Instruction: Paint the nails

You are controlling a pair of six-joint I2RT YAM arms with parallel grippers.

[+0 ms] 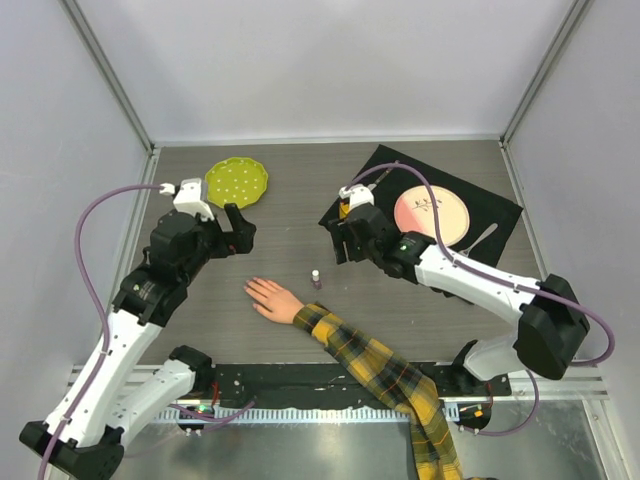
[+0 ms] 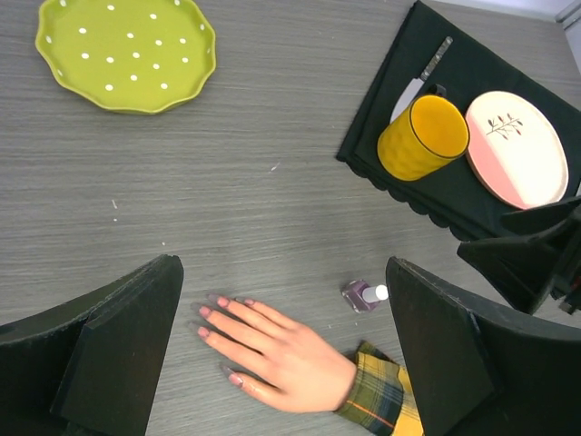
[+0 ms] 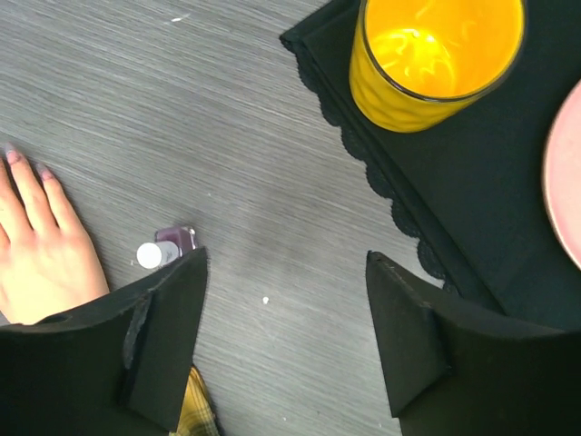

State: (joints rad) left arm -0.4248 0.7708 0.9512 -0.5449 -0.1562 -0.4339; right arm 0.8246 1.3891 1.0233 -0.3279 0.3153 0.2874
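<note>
The nails are tiny pink tips on the fingers of a pale pretend hand. The hand lies flat, palm down, near the middle of the grey table. Its yellow and black checked sleeve runs back to the near edge.

Just beside the hand is a little purple bottle with a white cap.

The left gripper hangs high over bare table, beyond the fingers. Its jaws are wide apart and hold nothing. The right gripper hangs near the bottle. Its jaws are apart too, with only bare table between them.

A green plate with white dots sits far off on the left. On the right is a black mat with a yellow cup, a pink plate and a knife.
</note>
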